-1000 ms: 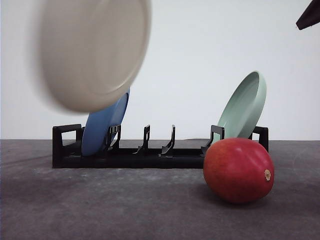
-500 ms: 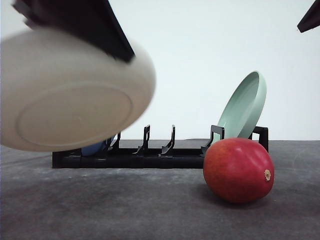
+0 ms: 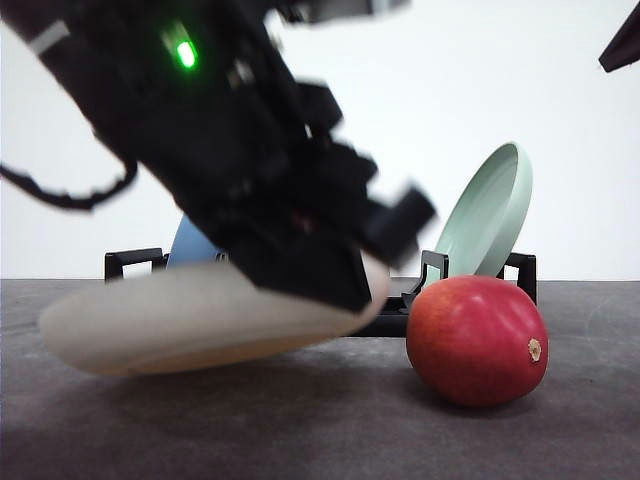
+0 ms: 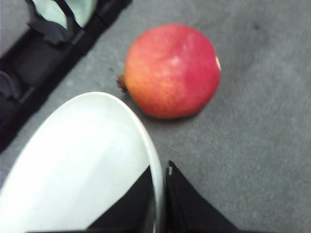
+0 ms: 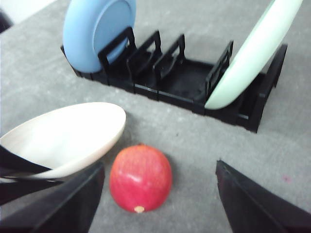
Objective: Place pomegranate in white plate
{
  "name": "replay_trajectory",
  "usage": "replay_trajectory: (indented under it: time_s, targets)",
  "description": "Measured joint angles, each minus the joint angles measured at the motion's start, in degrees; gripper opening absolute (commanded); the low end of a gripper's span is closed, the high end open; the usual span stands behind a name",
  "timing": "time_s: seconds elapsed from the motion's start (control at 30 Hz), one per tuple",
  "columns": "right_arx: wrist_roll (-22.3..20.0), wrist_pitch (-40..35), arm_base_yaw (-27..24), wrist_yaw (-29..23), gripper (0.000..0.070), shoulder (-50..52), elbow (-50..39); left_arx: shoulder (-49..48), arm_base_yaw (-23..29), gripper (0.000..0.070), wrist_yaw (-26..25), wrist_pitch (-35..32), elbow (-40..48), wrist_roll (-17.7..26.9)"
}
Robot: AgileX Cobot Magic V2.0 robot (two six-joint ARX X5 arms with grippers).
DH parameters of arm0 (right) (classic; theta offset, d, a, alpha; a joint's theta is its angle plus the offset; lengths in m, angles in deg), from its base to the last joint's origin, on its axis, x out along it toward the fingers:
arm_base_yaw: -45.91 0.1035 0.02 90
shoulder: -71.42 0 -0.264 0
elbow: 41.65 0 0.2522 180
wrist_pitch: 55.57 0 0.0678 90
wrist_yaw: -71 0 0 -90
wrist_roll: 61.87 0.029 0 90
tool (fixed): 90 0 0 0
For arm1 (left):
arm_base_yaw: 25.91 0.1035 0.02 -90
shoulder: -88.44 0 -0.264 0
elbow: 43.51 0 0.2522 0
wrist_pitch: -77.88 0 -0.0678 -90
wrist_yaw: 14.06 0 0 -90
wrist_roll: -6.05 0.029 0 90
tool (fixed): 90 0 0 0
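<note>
The red pomegranate (image 3: 476, 340) lies on the grey table at the right, in front of the rack's right end. My left gripper (image 3: 330, 270) is shut on the rim of the white plate (image 3: 200, 325), holding it tilted just above the table to the left of the fruit. In the left wrist view the fingers (image 4: 180, 204) pinch the white plate (image 4: 82, 165) at its edge, with the pomegranate (image 4: 170, 70) a short gap beyond. My right gripper (image 5: 159, 167) hangs open high above the pomegranate (image 5: 141, 177), well away from the white plate (image 5: 63, 138).
A black dish rack (image 5: 180, 77) stands behind, with a blue plate (image 5: 97, 31) upright at its left end and a pale green plate (image 5: 252, 53) leaning at its right end. Bare grey table (image 3: 320, 430) lies in front of the fruit and plate.
The left arm has swung the white plate down from the upper left to just above the table, turning it from upright to nearly flat. The pomegranate has not moved.
</note>
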Motion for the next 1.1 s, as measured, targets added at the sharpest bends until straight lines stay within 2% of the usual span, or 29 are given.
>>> replay_trajectory:
  time_s: [0.33, 0.43, 0.5, 0.63, 0.7, 0.8, 1.0, 1.1]
  targets:
    - [0.00, 0.65, 0.00, 0.00, 0.0450, 0.00, 0.00, 7.04, -0.04, 0.0010, 0.27, -2.84, 0.00, 2.61]
    - [0.00, 1.24, 0.00, 0.00, 0.0450, 0.00, 0.00, 7.11, -0.04, 0.0039, 0.25, -2.89, 0.00, 2.72]
    - [0.00, 1.30, 0.00, 0.00, 0.0450, 0.00, 0.00, 7.11, -0.04, 0.0091, 0.17, -2.70, 0.00, 2.72]
    - [0.00, 1.30, 0.00, 0.00, 0.0450, 0.00, 0.00, 7.05, -0.04, 0.0347, 0.14, -0.95, 0.00, 1.76]
    - [0.00, 1.30, 0.00, 0.00, 0.0450, 0.00, 0.00, 6.35, -0.04, 0.0398, -0.42, 2.45, 0.00, 0.32]
    - [0.00, 1.29, 0.00, 0.00, 0.0450, 0.00, 0.00, 2.95, 0.40, 0.0398, -4.30, 9.09, -0.04, -2.99]
    - [0.00, 1.30, 0.00, 0.00, 0.0450, 0.00, 0.00, -9.57, 5.06, 0.0398, -18.93, 21.41, -0.84, -11.12]
    - [0.00, 1.30, 0.00, 0.00, 0.0450, 0.00, 0.00, -16.11, 8.74, 0.0397, -22.03, 27.76, -0.87, -14.88]
